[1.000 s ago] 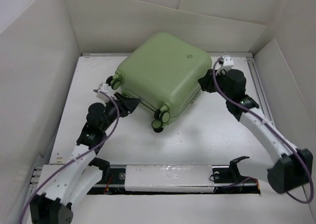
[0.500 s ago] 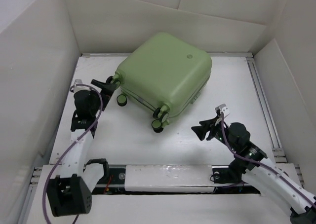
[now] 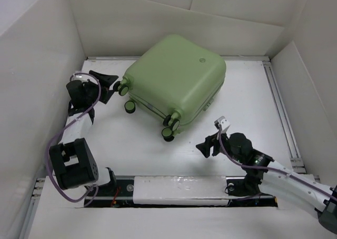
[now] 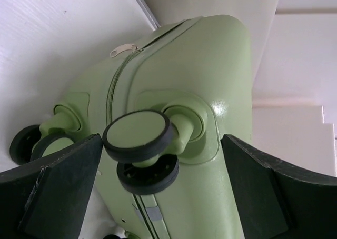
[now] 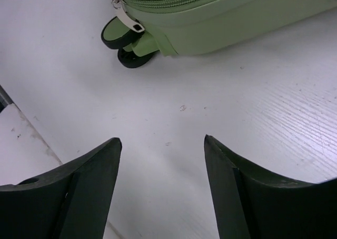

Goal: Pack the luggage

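Suitcase point(image 3: 176, 76) is lying zipped shut at the back middle of the table point(image 3: 237, 118), so I'm guessing the packing is basically done. Left gripper point(image 3: 109, 86) is hanging wide open by its wheels point(image 4: 138, 136), gripping nothing. Right gripper point(image 5: 160, 141) is sitting open over bare table. A second ago both were hugging its sides, and now they're backing off.

Green luggage point(image 4: 210, 76) wheel point(image 4: 138, 136) before spread hand point(image 4: 161, 144)

Bright, diffuse white light, faint soft shadow on the table point(image 3: 237, 102) under the near edge of the luggage point(image 3: 176, 76), small glare spot on its shell beside a wheel point(image 4: 138, 136) in the left wrist view, walls point(image 3: 158, 23) behind washed pale.
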You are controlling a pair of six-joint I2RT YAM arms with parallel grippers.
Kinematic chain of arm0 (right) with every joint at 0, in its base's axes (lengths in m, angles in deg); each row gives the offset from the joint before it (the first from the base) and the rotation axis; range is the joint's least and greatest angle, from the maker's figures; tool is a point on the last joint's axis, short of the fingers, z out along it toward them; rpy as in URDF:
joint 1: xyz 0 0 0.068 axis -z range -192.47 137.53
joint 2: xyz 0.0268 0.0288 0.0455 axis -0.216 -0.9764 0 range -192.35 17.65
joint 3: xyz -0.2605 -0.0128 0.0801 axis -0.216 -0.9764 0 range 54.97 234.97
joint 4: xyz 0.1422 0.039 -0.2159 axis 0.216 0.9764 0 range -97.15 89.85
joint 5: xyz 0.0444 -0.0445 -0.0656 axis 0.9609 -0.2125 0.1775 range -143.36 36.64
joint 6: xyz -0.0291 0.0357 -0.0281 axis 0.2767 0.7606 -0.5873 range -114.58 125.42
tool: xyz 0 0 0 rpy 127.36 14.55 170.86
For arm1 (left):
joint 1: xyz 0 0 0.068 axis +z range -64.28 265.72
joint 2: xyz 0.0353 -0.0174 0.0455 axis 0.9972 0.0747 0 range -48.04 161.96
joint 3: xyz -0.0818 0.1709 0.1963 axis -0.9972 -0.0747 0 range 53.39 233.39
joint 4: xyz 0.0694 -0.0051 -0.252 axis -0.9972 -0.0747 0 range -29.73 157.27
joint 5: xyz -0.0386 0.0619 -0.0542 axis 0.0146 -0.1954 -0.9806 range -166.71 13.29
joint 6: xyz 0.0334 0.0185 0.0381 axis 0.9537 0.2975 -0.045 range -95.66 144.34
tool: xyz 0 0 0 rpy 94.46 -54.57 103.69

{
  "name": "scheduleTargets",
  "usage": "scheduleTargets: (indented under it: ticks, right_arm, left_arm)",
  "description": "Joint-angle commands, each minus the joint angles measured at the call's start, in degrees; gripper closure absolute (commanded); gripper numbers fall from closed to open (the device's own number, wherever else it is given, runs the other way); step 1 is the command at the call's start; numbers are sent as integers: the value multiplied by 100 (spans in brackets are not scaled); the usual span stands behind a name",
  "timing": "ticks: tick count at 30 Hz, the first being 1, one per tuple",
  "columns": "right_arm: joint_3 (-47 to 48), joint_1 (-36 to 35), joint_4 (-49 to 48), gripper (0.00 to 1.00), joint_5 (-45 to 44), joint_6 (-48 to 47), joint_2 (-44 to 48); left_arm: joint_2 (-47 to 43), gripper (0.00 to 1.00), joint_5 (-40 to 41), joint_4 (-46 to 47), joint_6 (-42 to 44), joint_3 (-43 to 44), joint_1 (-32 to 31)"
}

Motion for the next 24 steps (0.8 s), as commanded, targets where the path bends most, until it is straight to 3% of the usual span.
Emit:
scheduleTargets:
  ticks: [1,8,11,12,13,16,20,21,23,24]
  right_arm:
    - [42,-164,-540,29,-201,-44,103]
    - [-64,-218,-540,21,-272,8,226]
    - [-64,-218,-592,0,-272,8,226]
    - [-64,-218,-592,0,-272,8,226]
    - [-64,-218,-592,3,-219,8,226]
    - [-117,-218,-645,4,-157,8,226]
    - [-117,-218,-593,0,-280,8,279]
    - [-56,-218,-514,0,-411,78,279]
    - [-55,-218,-513,0,-412,79,341]
    - [-55,-218,-513,0,-412,79,341]
  left_arm:
    - [289,7,-379,404,83,330,9]
    - [747,24,-231,467,-41,436,-123]
    - [887,26,-169,562,-172,489,-236]
    - [957,28,-169,642,-233,489,-289]
    - [958,39,-169,764,-347,489,-290]
    - [1019,51,-222,896,-418,489,-290]
    - [1019,74,-292,1055,-418,350,-290]
    - [958,85,-353,1160,-418,192,-290]
    - [748,95,-406,1222,-480,-10,-290]
    - [677,95,-406,1275,-532,-108,-290]
